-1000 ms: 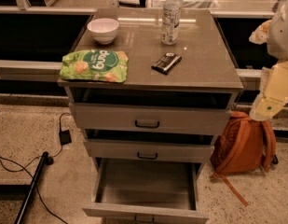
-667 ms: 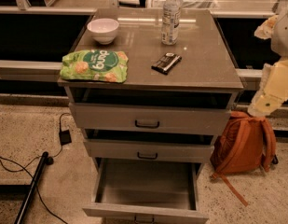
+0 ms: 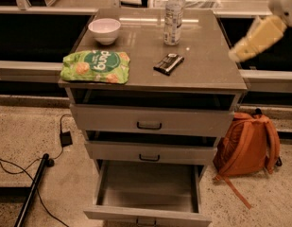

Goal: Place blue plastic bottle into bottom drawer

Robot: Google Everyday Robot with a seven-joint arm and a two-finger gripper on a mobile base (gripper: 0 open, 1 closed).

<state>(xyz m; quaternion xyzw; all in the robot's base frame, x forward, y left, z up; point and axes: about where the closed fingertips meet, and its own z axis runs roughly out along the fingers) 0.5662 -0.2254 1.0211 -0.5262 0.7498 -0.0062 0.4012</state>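
Note:
The blue plastic bottle (image 3: 173,16), clear with a white cap and a pale label, stands upright at the back of the grey cabinet top (image 3: 207,65). The bottom drawer (image 3: 148,186) is pulled open, and the part of its grey inside that shows holds nothing. The two shallower drawers above it are slightly open. My gripper (image 3: 236,52) is at the end of the pale arm coming in from the upper right. It hangs above the right edge of the cabinet top, well to the right of the bottle and not touching it.
A white bowl (image 3: 104,30), a green snack bag (image 3: 95,66) and a dark wrapped bar (image 3: 168,63) lie on the cabinet top. An orange backpack (image 3: 247,145) leans on the floor to the right. Cables and a black adapter (image 3: 66,138) lie on the floor to the left.
My arm has lifted from hanging beside the cabinet's right side and swung up and left toward the cabinet top. The bottle and drawers have not moved.

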